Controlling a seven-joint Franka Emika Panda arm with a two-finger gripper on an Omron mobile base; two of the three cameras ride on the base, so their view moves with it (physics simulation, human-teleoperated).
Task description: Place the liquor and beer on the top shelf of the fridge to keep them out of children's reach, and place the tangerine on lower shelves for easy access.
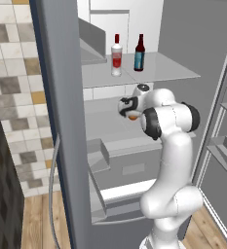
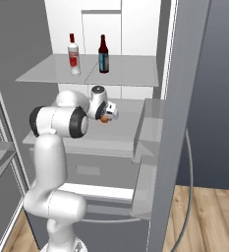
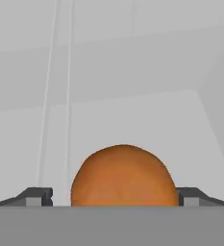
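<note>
Two-finger dark pincer (image 3: pixel 118 197) open around the small round orange tangerine (image 3: pixel 124 175); one dark fingertip shows at each flank of the fruit. Fruit let go inside the tall grey open fridge (image 2: pixel 185 98), resting on a flat pale grey lower shelf (image 2: pixel 121 133) as far as I can judge.

Risks, judged:
- Fruit let go on the shelf: the round fruit may roll toward the shelf's front edge and drop out.
- Wrist sits just under the wide pale grey top shelf (image 1: pixel 159 68); a lift could knock its underside and rock the bottles.

Count:
- Tangerine: one, between the open fingertips.
- Clear glass red-capped liquor bottle (image 1: pixel 116 57): one, upright on the top shelf.
- Dark brown blue-labelled beer bottle (image 1: pixel 140 53): one, upright just beside it, apart.
- Bottles in all: two.
</note>
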